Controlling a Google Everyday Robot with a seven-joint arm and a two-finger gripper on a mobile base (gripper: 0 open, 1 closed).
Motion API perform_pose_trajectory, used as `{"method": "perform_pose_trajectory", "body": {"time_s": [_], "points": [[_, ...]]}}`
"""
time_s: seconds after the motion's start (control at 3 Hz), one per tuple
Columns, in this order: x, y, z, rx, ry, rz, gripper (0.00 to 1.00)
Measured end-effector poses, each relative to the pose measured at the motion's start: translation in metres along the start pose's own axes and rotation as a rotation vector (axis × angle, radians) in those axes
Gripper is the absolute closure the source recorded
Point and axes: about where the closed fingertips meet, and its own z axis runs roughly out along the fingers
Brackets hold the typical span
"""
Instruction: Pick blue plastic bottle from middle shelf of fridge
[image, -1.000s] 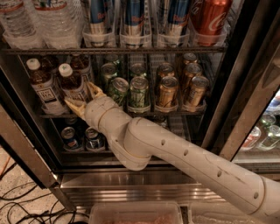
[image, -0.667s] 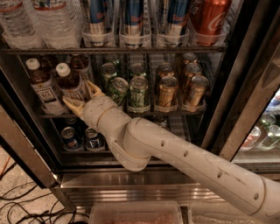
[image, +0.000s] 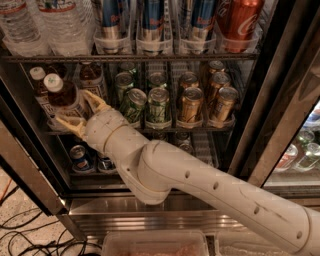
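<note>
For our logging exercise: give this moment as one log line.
phase: grasp | gripper: closed, around bottle | bottle: at middle shelf | held: bottle

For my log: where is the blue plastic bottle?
Camera view: bottle at left end of the middle shelf, left of the green cans; claw at its base.

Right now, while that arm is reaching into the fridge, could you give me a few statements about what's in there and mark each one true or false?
1. The gripper is closed at the left end of the middle shelf, around the blue plastic bottle. True.
2. That bottle has a red cap. False: its cap is white.
3. Green cans and gold cans stand to the right of the bottles on that shelf. True.
4. The shelf above holds only water bottles. False: tall blue cans and a red can stand there too.
5. The arm comes in from the upper left. False: it comes from the lower right.
</note>
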Motion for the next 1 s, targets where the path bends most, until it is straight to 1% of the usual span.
{"method": "perform_pose_trajectory", "body": {"time_s": [0.33,0.67,1.0], "points": [[-0.030,0.012,-0.019,0.006,-0.050,-0.044,1.00],[-0.038,0.021,-0.037,-0.012,-0.057,-0.052,1.00],[-0.023,0.023,-0.060,-0.052,-0.038,0.018,1.00]]}}
